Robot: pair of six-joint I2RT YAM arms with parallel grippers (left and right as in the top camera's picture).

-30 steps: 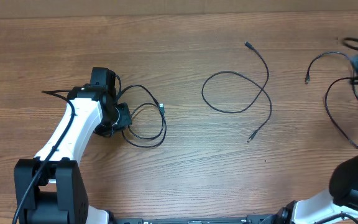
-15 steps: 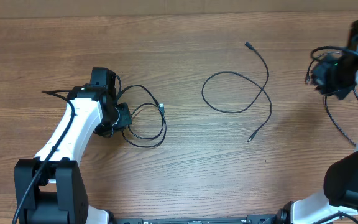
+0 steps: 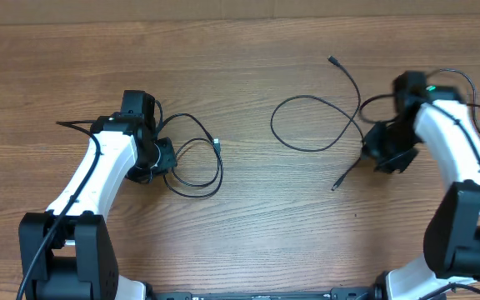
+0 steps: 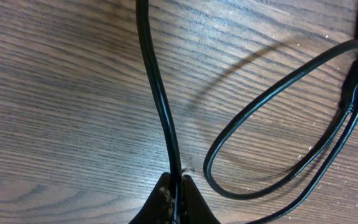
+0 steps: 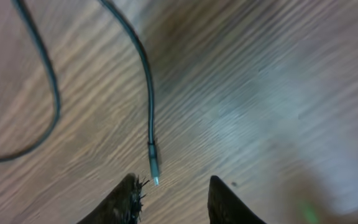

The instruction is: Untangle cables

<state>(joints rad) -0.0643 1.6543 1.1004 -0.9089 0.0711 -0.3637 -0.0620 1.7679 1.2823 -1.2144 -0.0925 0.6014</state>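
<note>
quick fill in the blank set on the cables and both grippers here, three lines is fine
1. The left gripper has its jaws ___ on a black cable.
2. The right gripper has its jaws ___, with a plug end lying free just ahead of them.
3. The cables lie on a ___ table.

Missing words: shut; open; wooden

Brown wood-grain tabletop point(image 3: 248, 242), looped black cable point(image 3: 221, 173) lying left of centre, second black cable point(image 3: 272, 125) curling right of centre
</note>
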